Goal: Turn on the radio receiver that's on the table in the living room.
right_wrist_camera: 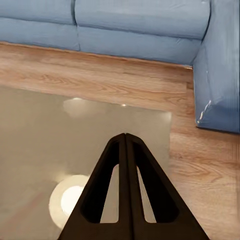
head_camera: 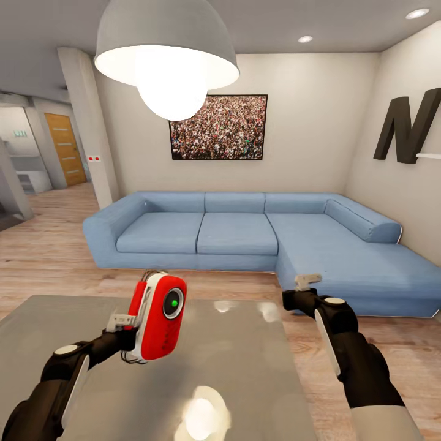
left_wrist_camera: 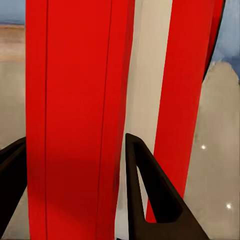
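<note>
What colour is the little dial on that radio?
Green-centred, ringed dark, on the red radio; best in the head view.

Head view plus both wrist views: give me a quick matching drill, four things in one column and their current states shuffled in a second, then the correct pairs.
Things:
1. radio receiver
2. left gripper
3. right gripper
4. table

States:
A. fingers pressed together, holding nothing, above the table's far right corner
B. glossy grey, mirroring the pendant lamp
C. held up off the table, green-centred dial facing the camera
D. fingers clamped either side of a red body

Pairs: 1-C, 2-D, 3-A, 4-B
</note>
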Available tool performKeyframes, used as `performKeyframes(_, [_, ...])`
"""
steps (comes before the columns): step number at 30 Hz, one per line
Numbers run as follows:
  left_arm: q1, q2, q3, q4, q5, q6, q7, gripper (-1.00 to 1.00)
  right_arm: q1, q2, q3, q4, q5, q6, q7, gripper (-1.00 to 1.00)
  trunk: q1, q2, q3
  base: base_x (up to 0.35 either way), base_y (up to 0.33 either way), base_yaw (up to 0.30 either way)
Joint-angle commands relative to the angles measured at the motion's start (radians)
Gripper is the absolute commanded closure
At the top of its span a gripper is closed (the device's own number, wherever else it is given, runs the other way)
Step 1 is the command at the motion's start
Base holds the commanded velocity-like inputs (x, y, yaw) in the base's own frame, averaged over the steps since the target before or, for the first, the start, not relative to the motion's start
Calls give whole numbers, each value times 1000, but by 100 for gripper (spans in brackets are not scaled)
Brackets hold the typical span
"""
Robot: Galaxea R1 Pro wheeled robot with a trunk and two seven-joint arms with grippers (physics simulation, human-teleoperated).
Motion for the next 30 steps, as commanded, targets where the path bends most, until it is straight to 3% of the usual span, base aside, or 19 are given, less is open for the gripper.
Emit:
performKeyframes(1, [-1,-1,1,1,6,3,19,100,0,0,-4,-2,-1,0,0,100,0,0,0,0,0,0])
performKeyframes(5, [-3,-7,0,0,7,11,113,100,0,-1,-9,-5,-1,1,-1,100,0,0,0,0,0,0])
performKeyframes(9, [-4,-19,-1,-12,7,16,150,100,0,-2,-16,-6,-1,14,0,100,0,0,0,0,0,0])
performKeyframes(17, [-5,-26,-2,-124,7,134,160,100,0,-2,-29,-60,-1,90,1,100,0,0,0,0,0,0])
performKeyframes(22, [-7,-44,-4,-145,6,154,161,100,0,-2,-31,-92,-1,137,1,100,0,0,0,0,0,0])
performKeyframes(30, [-10,-45,-6,-165,5,207,161,100,0,-2,-32,-106,-1,140,2,100,0,0,0,0,0,0])
